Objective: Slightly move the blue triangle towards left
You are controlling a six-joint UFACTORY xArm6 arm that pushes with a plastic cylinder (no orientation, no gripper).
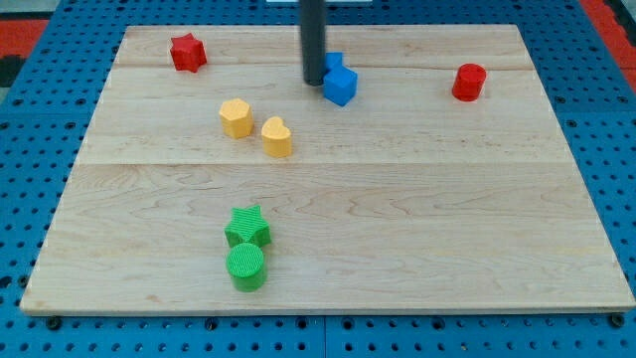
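Two red blocks (187, 53) (469, 82), two yellow (236, 117) (277, 137), two green (247, 227) (245, 267), two blue (341, 86) (334, 63).

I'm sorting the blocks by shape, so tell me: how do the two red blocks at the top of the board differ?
The red star-shaped block has pointed arms; the red cylinder block is round with a flat top. The star sits near the view's top left corner of the wooden board, the cylinder towards the top right. The star lies to the left of my tip, the cylinder to its right. Both share the same red colour and stand alone, touching nothing.

The wooden surface (397, 229) carries red blocks (186, 52) (468, 82), yellow blocks (236, 117) (277, 137), green blocks (247, 227) (245, 267) and blue blocks (341, 86).
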